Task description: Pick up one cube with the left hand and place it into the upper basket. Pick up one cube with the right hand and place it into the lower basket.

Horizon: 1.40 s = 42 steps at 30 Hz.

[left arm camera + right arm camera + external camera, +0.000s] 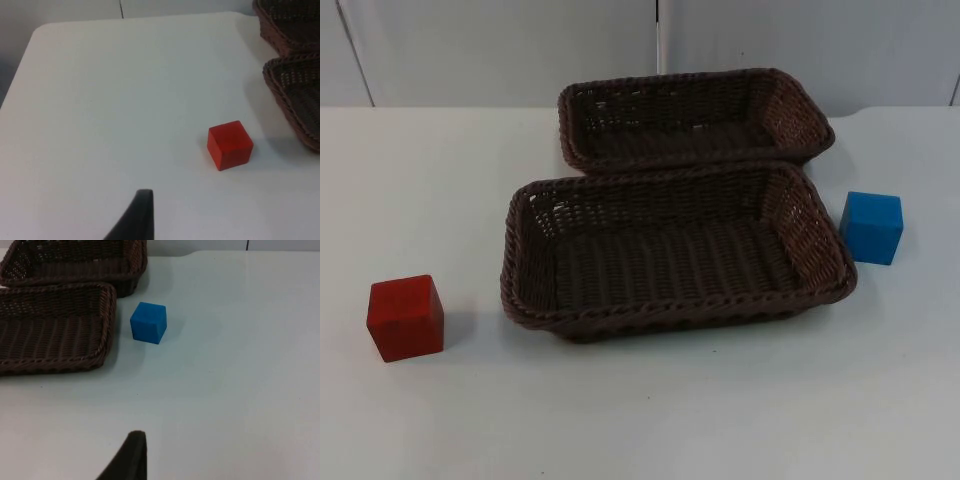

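Note:
A red cube (406, 317) sits on the white table left of the lower basket (525, 300); in the left wrist view the red cube (230, 145) lies well ahead of my left gripper (142, 212), apart from it. A blue cube (872, 227) stands right of the lower basket; my right gripper (132, 455) hangs back from the blue cube (148, 322), nothing held. The upper basket (800, 150) stands behind the lower one, touching it. Both brown wicker baskets hold nothing. Both arms wait, drawn back above the table's sides.
The grey partition wall (500, 50) closes the table's far edge. The table's rounded corner (42, 30) lies beyond the red cube. White table surface (650, 420) stretches in front of the baskets.

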Each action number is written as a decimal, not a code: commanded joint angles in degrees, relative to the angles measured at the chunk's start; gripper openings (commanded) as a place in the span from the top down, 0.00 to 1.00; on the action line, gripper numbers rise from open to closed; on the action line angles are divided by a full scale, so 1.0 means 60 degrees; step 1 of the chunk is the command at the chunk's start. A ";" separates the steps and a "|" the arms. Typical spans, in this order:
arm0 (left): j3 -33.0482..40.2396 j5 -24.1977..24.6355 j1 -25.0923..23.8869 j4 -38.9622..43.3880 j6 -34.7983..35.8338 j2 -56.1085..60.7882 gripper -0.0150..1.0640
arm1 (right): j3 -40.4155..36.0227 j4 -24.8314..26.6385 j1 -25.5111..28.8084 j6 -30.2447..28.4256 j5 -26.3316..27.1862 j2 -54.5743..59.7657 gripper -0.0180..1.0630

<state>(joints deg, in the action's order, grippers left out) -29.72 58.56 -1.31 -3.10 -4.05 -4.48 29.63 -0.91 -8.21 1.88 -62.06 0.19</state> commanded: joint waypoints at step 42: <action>-0.0563 -0.2072 0.0013 -0.2498 -0.0854 -0.5634 0.01 | -0.0013 -0.0006 0.0656 0.0034 0.0056 -0.0031 0.01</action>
<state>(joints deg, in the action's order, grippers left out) -32.35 47.03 -1.31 -17.07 -8.72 -37.43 29.63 -0.91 -4.66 1.99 -62.06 0.19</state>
